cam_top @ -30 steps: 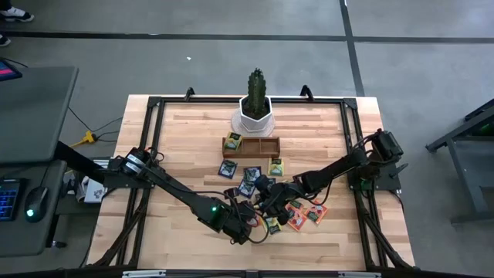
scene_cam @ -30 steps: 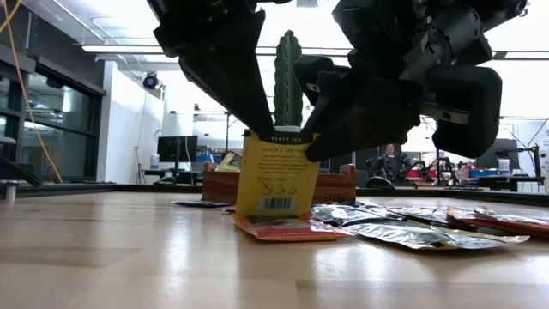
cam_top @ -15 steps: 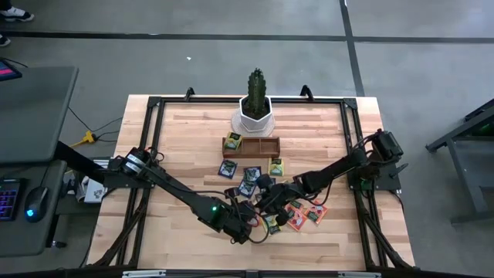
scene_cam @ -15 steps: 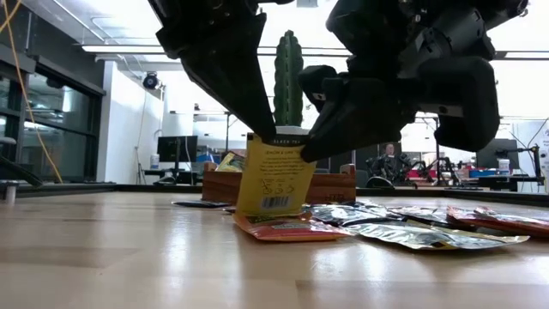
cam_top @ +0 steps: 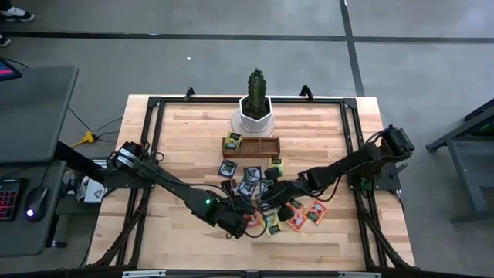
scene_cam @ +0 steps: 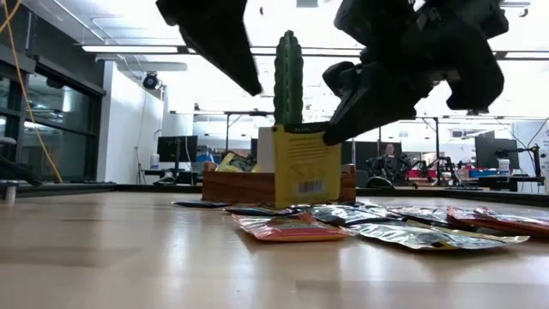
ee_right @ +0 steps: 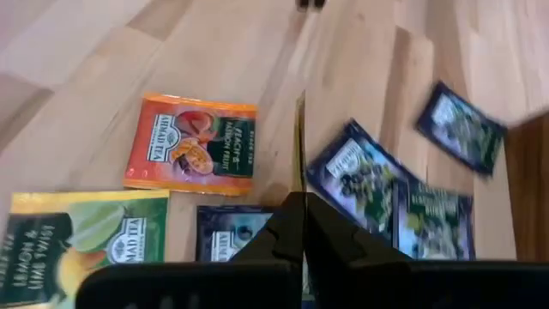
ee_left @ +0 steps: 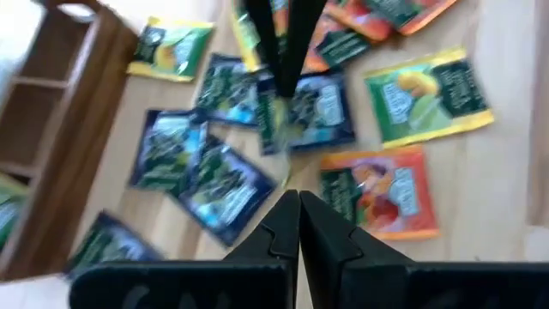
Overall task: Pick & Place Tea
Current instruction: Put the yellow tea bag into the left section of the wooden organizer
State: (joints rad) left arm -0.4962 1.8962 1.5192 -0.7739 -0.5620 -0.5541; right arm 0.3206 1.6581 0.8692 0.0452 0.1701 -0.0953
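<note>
A yellow tea sachet (scene_cam: 306,166) hangs upright just above the table, a flat square packet whose plain back carries small print and a barcode near its lower corner; its top edge is pinched between the closed fingers of the right gripper (scene_cam: 343,129), and in the right wrist view it shows only as a thin yellow edge (ee_right: 300,142) rising from between the shut fingers. Beneath and around it the rest of the tea lies flat on the wood: an orange-red sachet (ee_right: 191,144) with a dark label and fruit picture, a yellow-green sachet (ee_right: 86,245) beside it, and several dark blue sachets (ee_right: 353,176) with pale labels, some overlapping. From above, the scatter of sachets (cam_top: 255,189) spreads between the two grippers and the wooden tray, with the orange-red ones (cam_top: 309,211) nearest the right arm. The left gripper (cam_top: 245,222) hovers just beside the held sachet, raised clear of the table, its fingers pressed together with nothing between them (ee_left: 298,225); below it lie an orange-red sachet (ee_left: 379,190) and a yellow-green one (ee_left: 426,93). The brown three-compartment tray (cam_top: 252,146) sits farther back, with a yellow-green sachet (cam_top: 233,140) standing in its left compartment, and behind it a cactus in a white pot (cam_top: 255,104) on the butcher-block table (cam_top: 185,154).
</note>
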